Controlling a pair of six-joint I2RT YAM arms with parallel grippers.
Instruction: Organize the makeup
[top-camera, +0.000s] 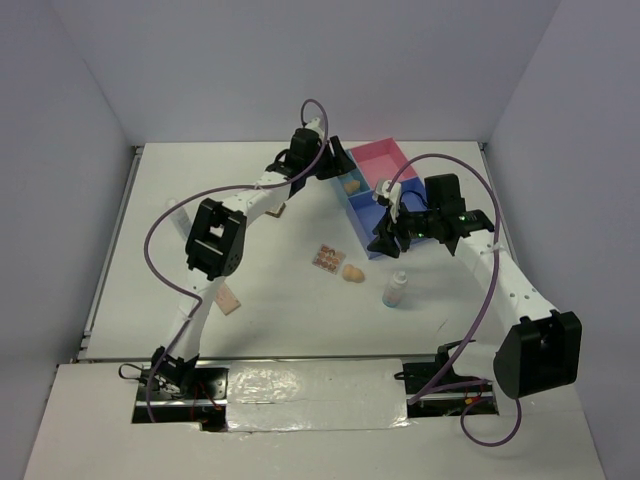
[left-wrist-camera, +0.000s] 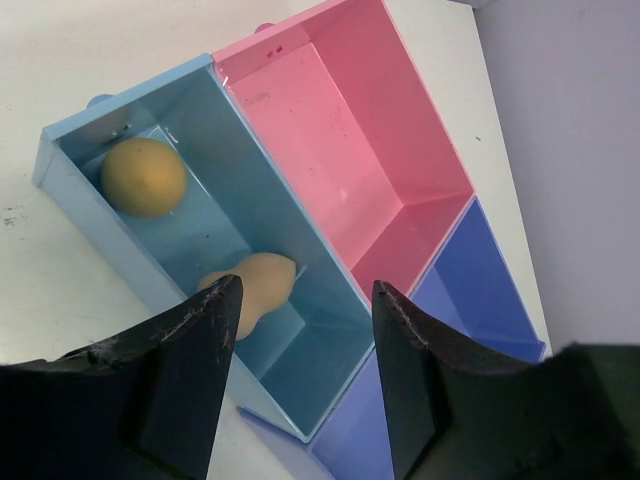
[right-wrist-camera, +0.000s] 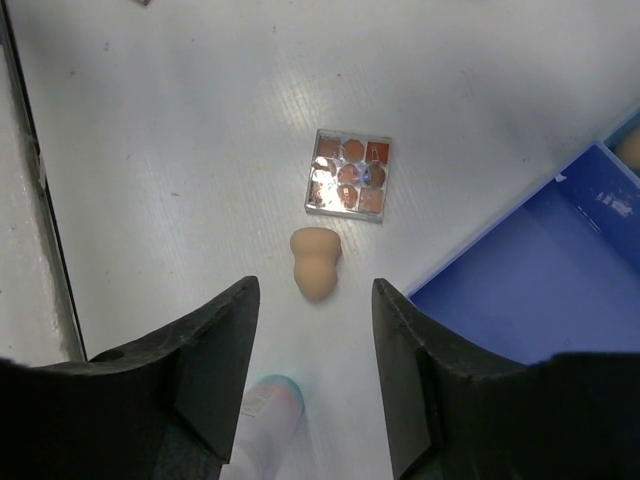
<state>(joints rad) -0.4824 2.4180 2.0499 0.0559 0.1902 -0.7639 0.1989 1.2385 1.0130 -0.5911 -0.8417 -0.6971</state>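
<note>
Right arm, wrist view: right hand (right-wrist-camera: 310, 380) hangs above the counter (top-camera: 290, 320), fingers spread wide, nothing between them.
- Loose sponge (right-wrist-camera: 316, 262) lies on the counter just ahead of the gap, almost centred on it.
- Its long axis runs straight away from the hand, narrow end nearest and fat end toward the square-pan palette (right-wrist-camera: 347, 173), which sits just beyond, close by but with a sliver of counter showing between.
- Fingers stand either side of that axis, so they would close across the sponge's width. My reading: a short reach forward and down, no wrist turn needed.
- Small bottle (right-wrist-camera: 262, 420) sits nearer than the sponge, partly under one finger. Likely to be knocked if the hand drops straight down.

Left arm: left hand (left-wrist-camera: 305, 370) is also wide and empty, poised over the divided tray (left-wrist-camera: 340, 130).
- The light-blue bin holds two sponges, a round one (left-wrist-camera: 143, 177) at the far end and a pear-shaped one (left-wrist-camera: 258, 285) close below the fingers.
- The pink bin is bare.

From overhead, the right hand is much nearer the loose sponge, palette and bottle. A pinkish palette (top-camera: 228, 300) lies well apart, beside the left arm.
</note>
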